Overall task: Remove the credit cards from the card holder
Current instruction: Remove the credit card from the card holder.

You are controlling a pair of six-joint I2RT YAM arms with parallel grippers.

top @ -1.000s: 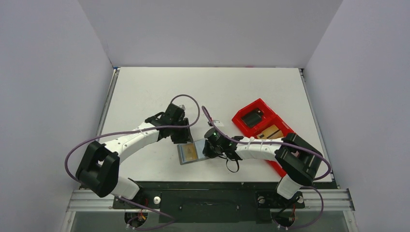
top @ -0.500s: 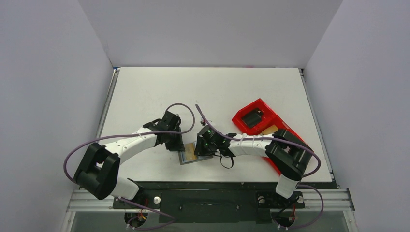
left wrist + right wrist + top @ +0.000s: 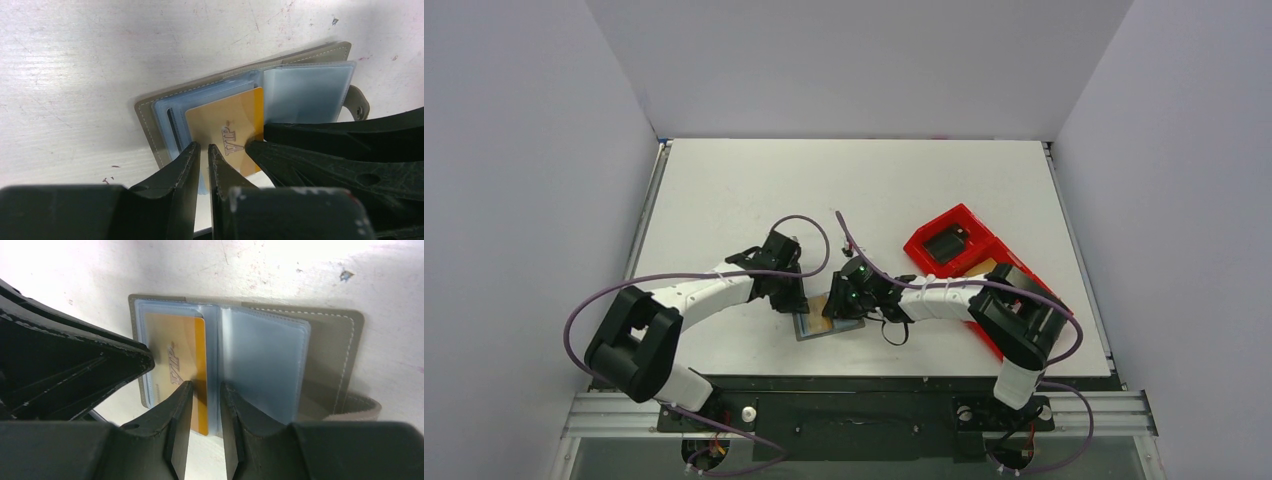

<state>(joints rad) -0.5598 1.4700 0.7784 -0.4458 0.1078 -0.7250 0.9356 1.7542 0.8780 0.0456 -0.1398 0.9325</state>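
Red tray (image 3: 919, 250) on white table (image 3: 874, 180); black block (image 3: 946, 243) inside.

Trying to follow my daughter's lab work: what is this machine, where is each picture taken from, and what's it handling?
Two robot arms are bolted to a white table. The wide picture looks down from above and behind; the close-ups come from a camera on each wrist. A grey card holder lies open, a gold VIP card among its clear sleeves. The left pincer and right pincer stand nearly closed at its edge; whether either grips I cannot tell. A red tray stands nearby.
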